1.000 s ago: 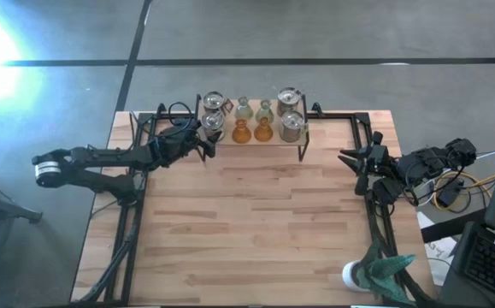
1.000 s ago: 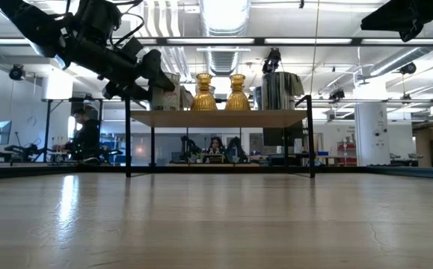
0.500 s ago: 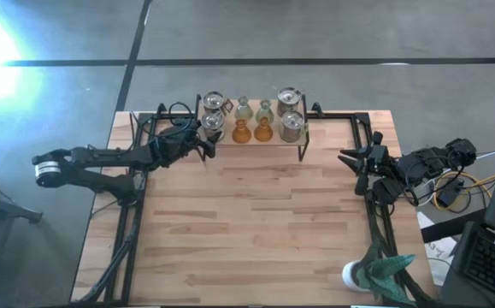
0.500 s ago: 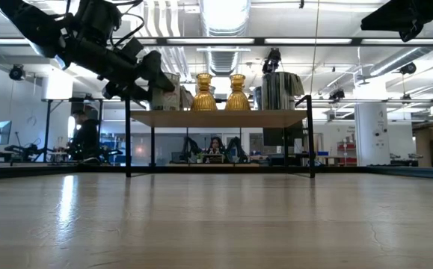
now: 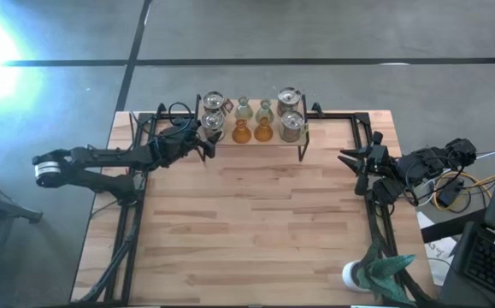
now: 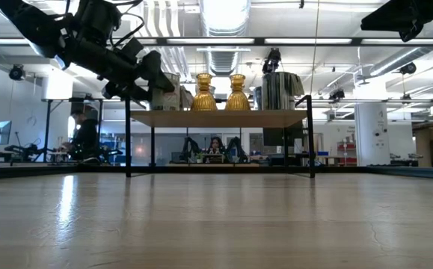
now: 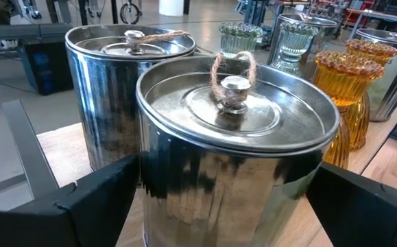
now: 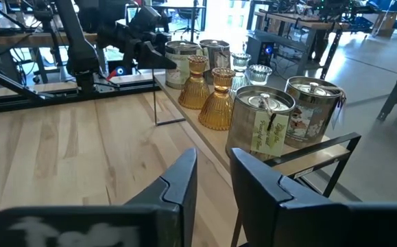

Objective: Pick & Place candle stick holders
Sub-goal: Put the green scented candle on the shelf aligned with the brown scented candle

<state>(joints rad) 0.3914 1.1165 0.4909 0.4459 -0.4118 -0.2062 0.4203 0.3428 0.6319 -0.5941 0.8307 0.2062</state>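
Currently, by label:

Shelf: a small raised wooden shelf (image 5: 251, 142) on black legs stands at the far edge of the table (image 5: 256, 222), near its middle; all eight candle stick holders sit on it.

Silvery holders, left pair: two lidded tins with twine on the knobs, the near tin (image 7: 236, 137) just in front of the far tin (image 7: 126, 89), touching or nearly so.

Silvery holders, right pair: two more tins (image 8: 263, 120) at the shelf's other end, one behind the other.

Amber holders: two ribbed orange ones (image 5: 252, 132) side by side at the shelf's front, between the tin pairs.

Green holders: two pale ones (image 5: 254, 109) directly behind the amber pair.

Left gripper (image 5: 206, 139): at the shelf's left end, jaws spread wide with one finger (image 7: 81, 206) on each side of the near tin; not clamped on it.

Right gripper (image 5: 348, 158): raised at the table's right edge, well apart from the shelf, fingers (image 8: 177, 182) drawn almost together with only a slim gap, holding nothing.

White pot (image 5: 354, 275): holds a teal plant, at the near right corner.
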